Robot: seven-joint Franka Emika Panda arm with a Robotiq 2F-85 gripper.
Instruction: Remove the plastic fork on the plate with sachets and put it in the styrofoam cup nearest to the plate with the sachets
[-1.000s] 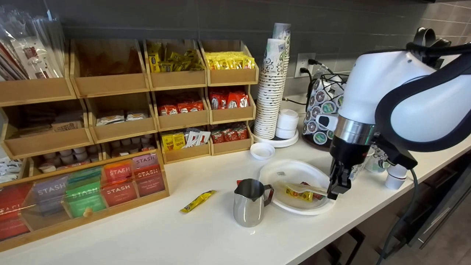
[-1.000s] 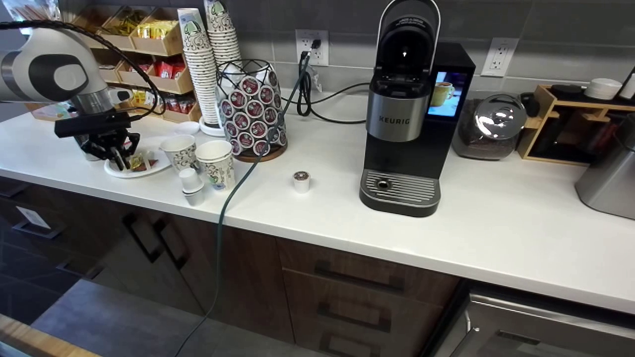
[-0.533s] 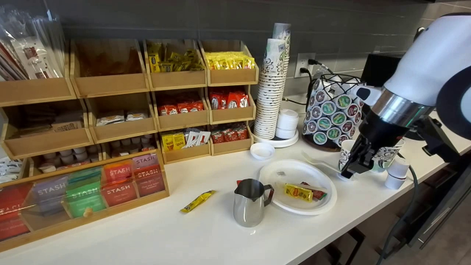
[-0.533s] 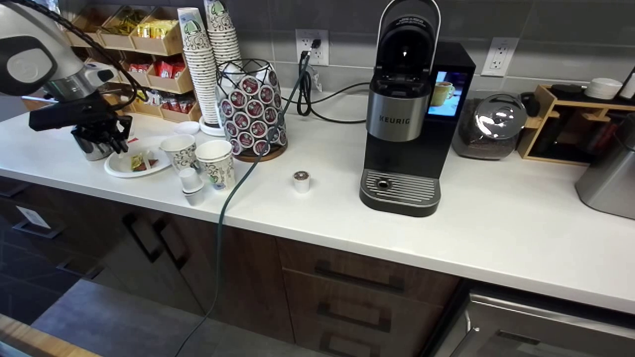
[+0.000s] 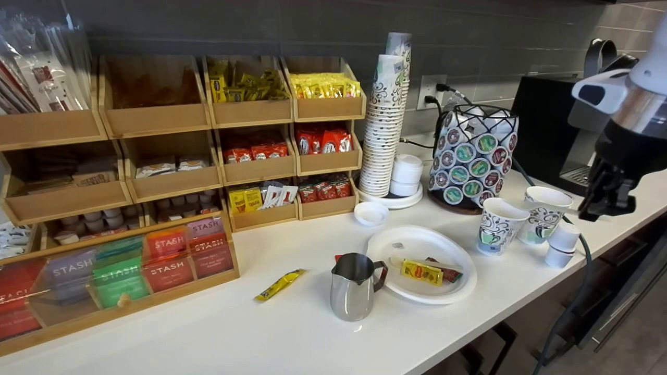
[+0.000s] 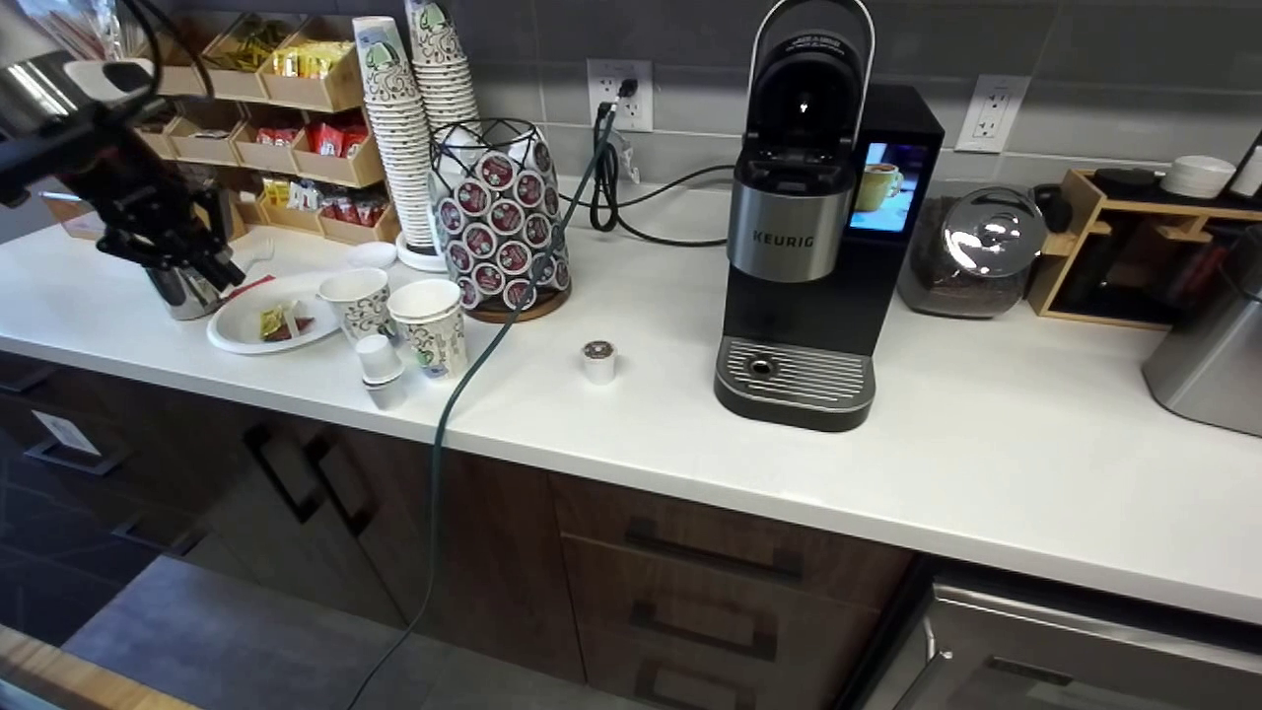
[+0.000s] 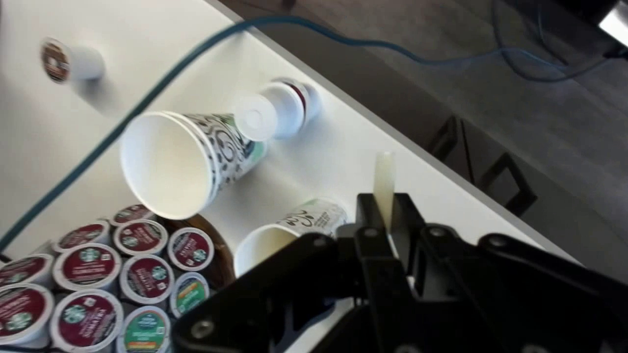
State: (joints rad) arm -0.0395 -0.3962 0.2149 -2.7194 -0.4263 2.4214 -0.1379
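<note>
My gripper (image 5: 599, 212) is shut on the pale plastic fork and holds it up off the counter, right of the plate in this exterior view. The fork (image 7: 384, 184) stands between the fingertips in the wrist view; its tines (image 6: 258, 252) show behind the gripper in an exterior view. The white plate (image 5: 417, 239) holds a yellow sachet (image 5: 422, 272), a reddish-brown sachet (image 5: 451, 272) and a pale strip, unclear, by them. The patterned cup nearest the plate (image 5: 497, 229) stands upright and is partly hidden by my gripper in the wrist view (image 7: 314, 215).
Another patterned cup (image 5: 544, 213) and small stacked white pods (image 5: 561, 245) stand beside the nearest cup. A steel pitcher (image 5: 351, 297) touches the plate area. A pod rack (image 5: 471, 161) and tall cup stack (image 5: 383, 135) stand behind. A cable (image 7: 162, 83) crosses the counter.
My gripper has lifted the fork off the plate and carried it past the nearest cup, towards the right in an exterior view. The sachets stay on the plate.
</note>
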